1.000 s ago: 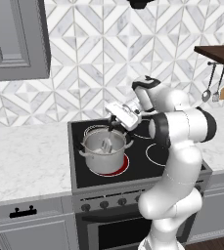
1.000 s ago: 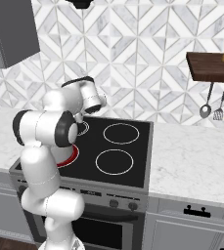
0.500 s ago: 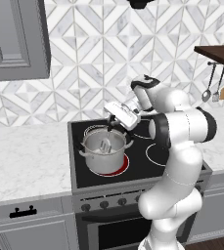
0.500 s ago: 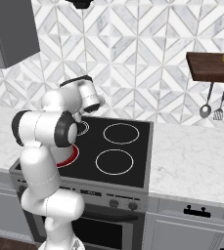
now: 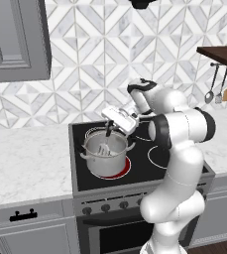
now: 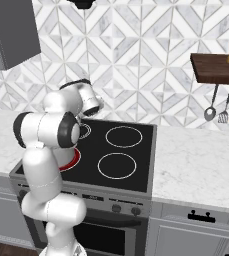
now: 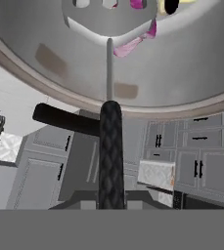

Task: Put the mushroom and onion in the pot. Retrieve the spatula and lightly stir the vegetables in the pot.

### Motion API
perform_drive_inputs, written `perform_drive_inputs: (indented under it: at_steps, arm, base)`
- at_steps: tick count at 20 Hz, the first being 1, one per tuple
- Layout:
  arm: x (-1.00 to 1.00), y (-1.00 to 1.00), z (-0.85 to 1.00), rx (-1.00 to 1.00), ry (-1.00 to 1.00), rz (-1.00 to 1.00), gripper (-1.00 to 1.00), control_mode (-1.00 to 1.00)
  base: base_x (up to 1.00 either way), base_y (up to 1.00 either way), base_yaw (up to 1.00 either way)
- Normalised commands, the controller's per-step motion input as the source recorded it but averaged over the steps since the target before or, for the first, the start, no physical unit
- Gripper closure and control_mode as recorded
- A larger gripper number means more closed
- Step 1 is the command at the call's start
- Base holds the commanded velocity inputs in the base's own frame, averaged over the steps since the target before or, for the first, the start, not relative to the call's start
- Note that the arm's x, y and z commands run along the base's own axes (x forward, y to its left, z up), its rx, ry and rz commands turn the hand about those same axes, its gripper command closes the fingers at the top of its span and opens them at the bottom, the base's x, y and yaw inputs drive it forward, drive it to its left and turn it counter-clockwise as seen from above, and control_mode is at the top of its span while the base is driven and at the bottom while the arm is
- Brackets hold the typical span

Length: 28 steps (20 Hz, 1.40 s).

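The tool [image 5: 108, 130] grips the spatula [image 7: 110, 122] by its thin black handle, slotted metal head down inside the pot [image 5: 105, 155] on the stove's red burner. Stiff and light, it likely handles best held high, stirring gently beside the onion [image 7: 142, 35].

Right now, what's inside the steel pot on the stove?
Inside the brushed-steel pot is the slotted silver head of the black-handled spatula. Bits of purple-red onion and pale yellow mushroom peek past the head, which covers the rest.
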Motion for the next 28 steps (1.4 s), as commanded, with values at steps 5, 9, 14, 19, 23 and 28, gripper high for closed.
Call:
perform_drive_inputs:
  at_steps: [5,9,14,19,23,28]
  arm:
    - [0.05,-0.16,0.0,0.0,0.0,0.0,1.0,-1.0]
    - [0.26,-0.5,0.0,0.0,0.0,0.0,1.0,-1.0]
    - [0.19,-0.31,-0.45,-0.03,0.13,0.0,1.0,-1.0]
    - [0.4,0.04,-1.0,-0.15,0.43,0.0,1.0,-1.0]
    - [0.39,0.0,-0.88,-0.04,0.23,0.0,1.0,-1.0]
    - [0.14,0.0,-0.66,0.0,0.15,0.02,1.0,-1.0]
  base:
    - [0.0,0.0,0.0]
    - [0.0,0.0,0.0]
    - [0.0,0.0,0.0]
    - [0.0,0.0,0.0]
    - [0.0,0.0,0.0]
    - [0.0,0.0,0.0]
